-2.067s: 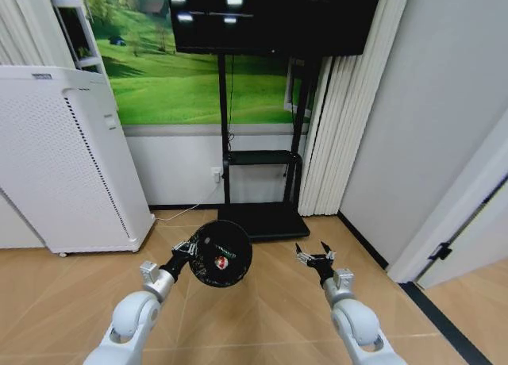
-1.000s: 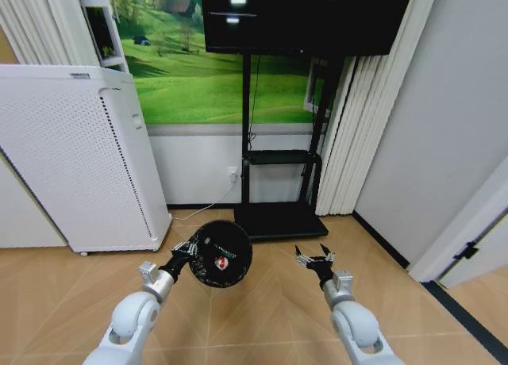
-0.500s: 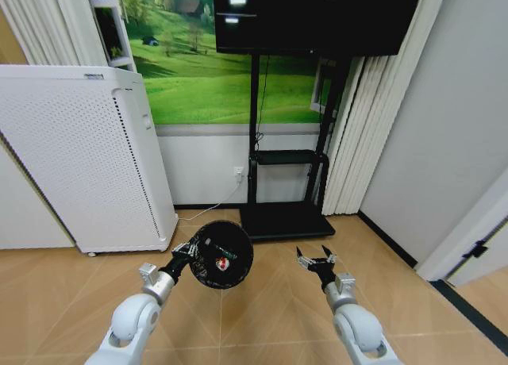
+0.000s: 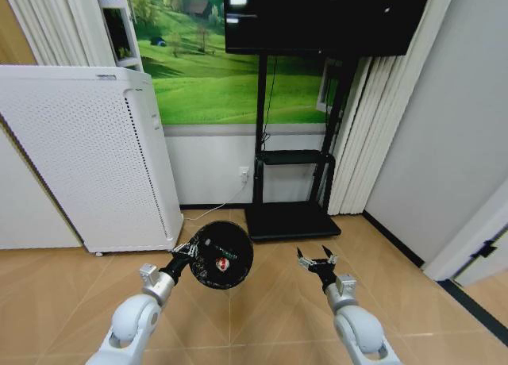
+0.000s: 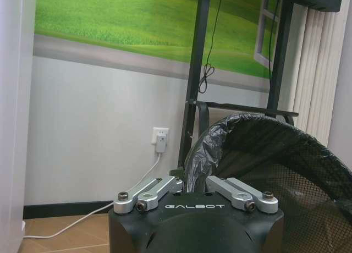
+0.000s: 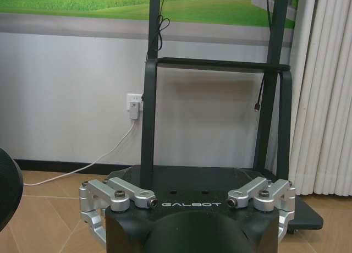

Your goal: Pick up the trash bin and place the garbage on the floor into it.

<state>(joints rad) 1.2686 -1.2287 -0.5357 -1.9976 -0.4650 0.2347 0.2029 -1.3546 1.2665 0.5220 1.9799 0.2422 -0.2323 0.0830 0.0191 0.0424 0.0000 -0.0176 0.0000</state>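
Observation:
My left gripper (image 4: 187, 254) is shut on the rim of the trash bin (image 4: 223, 255), a black round mesh basket held tilted above the floor (image 4: 262, 317) with its opening facing me. Inside it lie pieces of garbage: a red-and-white piece (image 4: 220, 262) and a small green-labelled item (image 4: 229, 254). In the left wrist view the bin (image 5: 275, 165) with its black liner rises just past the left gripper (image 5: 193, 181). My right gripper (image 4: 315, 259) hangs open and empty to the right of the bin. The right wrist view shows the right gripper (image 6: 187, 209) with the bin's edge (image 6: 8, 187) beside it.
A tall white appliance (image 4: 79, 159) stands at the left against the wall. A black screen stand (image 4: 290, 218) with a flat base is straight ahead, with a wall socket (image 4: 244, 174) and cable beside it. Pale curtains (image 4: 357, 135) and a door frame (image 4: 476, 238) close the right side.
The whole picture has slid to the right, so the camera has turned left. Both arms and the held bin keep their places in the view.

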